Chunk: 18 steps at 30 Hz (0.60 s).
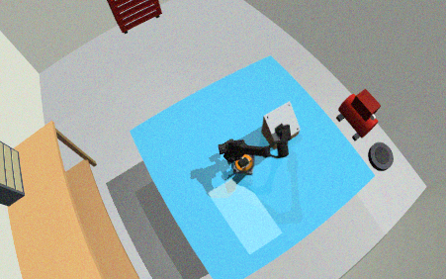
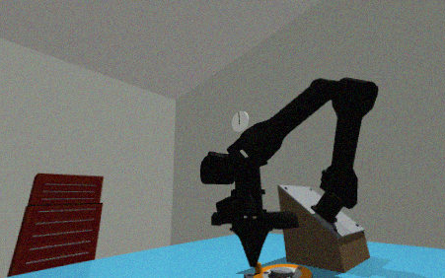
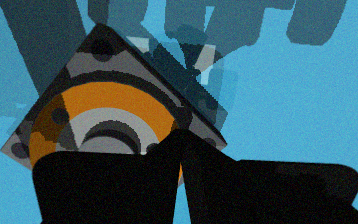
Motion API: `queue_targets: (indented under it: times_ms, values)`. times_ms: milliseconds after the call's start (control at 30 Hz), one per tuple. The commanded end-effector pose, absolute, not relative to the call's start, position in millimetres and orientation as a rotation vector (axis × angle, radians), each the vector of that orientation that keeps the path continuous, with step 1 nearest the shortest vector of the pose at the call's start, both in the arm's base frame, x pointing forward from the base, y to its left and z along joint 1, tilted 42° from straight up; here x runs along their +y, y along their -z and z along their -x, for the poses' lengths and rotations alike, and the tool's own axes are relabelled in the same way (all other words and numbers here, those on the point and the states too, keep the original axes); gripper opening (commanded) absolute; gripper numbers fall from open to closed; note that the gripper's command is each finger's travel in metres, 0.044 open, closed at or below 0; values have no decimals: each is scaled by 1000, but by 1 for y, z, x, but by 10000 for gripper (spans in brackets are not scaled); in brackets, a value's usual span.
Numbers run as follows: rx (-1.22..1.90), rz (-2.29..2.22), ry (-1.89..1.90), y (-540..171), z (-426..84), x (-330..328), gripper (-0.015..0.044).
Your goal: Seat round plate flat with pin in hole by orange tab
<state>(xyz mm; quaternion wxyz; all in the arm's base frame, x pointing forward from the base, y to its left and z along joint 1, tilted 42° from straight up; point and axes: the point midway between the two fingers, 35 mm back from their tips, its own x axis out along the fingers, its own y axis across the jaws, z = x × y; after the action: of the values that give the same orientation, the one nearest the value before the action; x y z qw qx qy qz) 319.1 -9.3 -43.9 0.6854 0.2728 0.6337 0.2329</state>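
The round plate, an orange ring with a pale inner ring (image 1: 237, 166) (image 2: 303, 270) (image 3: 105, 95), sits around the grey post (image 2: 281, 272) (image 3: 107, 145) above the square grey base (image 3: 136, 67). Dark round spots show on the plate in the wrist view. My gripper (image 2: 255, 265) (image 3: 180, 135) is shut and empty, pointing down at the plate's edge. In the exterior view its tips are right beside the small upright orange tab (image 2: 259, 269); whether they touch is unclear. My fingers hide the plate's near part in the wrist view. The pin and the plate's tilt cannot be made out.
The arm stands on a white-topped wooden block (image 1: 278, 118) (image 2: 316, 246) on the blue table top (image 1: 188, 129). A pale patch (image 1: 247, 218) lies near the base. Shadows of the arm cross the table. Red furniture and a dark round object stand beyond the table.
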Motion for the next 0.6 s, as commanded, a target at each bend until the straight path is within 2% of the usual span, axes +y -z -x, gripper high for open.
queue_targets:
  times_ms: [0, 567]
  values:
    - [1437, -616, -523, 47, -311, -8, 0]
    - [1437, -616, -523, 48, -305, -9, 0]
